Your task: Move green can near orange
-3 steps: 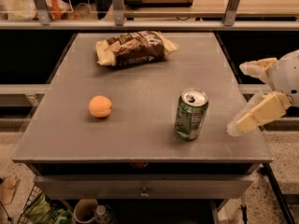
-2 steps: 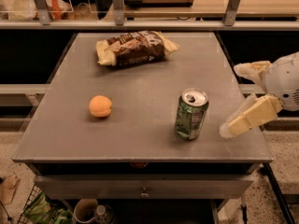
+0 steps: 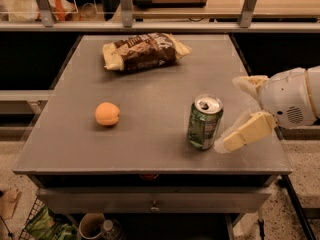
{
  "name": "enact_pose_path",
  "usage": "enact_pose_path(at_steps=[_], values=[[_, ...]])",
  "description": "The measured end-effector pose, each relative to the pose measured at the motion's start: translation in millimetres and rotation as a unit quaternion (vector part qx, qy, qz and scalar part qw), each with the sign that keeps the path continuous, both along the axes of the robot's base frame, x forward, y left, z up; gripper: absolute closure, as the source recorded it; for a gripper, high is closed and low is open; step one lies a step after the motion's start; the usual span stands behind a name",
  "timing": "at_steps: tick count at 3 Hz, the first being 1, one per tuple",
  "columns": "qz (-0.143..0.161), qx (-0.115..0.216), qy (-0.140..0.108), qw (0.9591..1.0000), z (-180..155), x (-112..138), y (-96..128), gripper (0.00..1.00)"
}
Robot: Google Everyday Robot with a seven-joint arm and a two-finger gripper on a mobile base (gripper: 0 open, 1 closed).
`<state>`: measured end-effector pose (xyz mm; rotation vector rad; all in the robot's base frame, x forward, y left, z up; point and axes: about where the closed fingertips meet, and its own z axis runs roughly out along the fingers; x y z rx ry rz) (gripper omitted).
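Note:
The green can (image 3: 204,122) stands upright on the grey table (image 3: 150,99), right of centre near the front edge. The orange (image 3: 107,114) lies to its left, well apart from it. My gripper (image 3: 230,115) comes in from the right edge with its cream fingers (image 3: 245,132) spread wide. The near finger's tip is just right of the can's base; the far finger (image 3: 248,83) is behind and to the right. The gripper is open and holds nothing.
A brown snack bag (image 3: 142,50) lies at the back of the table. A shelf rail (image 3: 160,26) runs behind the table. Below the table's front edge are a drawer (image 3: 150,202) and a basket with items (image 3: 55,224).
My gripper has moved left toward the can; the near finger's tip now sits close beside the can's base. The can and orange have not moved.

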<state>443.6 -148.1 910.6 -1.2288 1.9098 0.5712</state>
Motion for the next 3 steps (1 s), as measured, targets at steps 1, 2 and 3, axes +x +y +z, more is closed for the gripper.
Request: enact_pose_path(at_steps=[1,2,3], values=[[0.008,0.008,0.000,0.9999,-13,1,15,0.00],[0.017,0.015,-0.006,0.9997,-21,6,31,0.00],[0.022,0.019,-0.011,0.9995,-25,10,43,0.18]])
